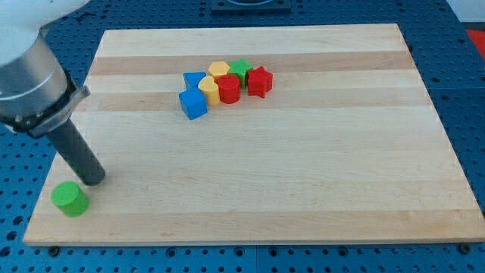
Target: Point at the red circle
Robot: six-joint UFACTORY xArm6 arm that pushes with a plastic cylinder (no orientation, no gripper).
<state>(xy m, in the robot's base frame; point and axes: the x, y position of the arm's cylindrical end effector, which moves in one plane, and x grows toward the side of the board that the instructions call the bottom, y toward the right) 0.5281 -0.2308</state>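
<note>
The red circle is a short red cylinder in a cluster of blocks at the board's upper middle. It touches a yellow block on its left and sits just left of a red star. My tip rests on the board near the view's bottom left, far from the red circle. A green cylinder lies just below and left of my tip.
The cluster also holds a blue cube, a blue triangular block, a yellow hexagon and a green block. The wooden board lies on a blue perforated table.
</note>
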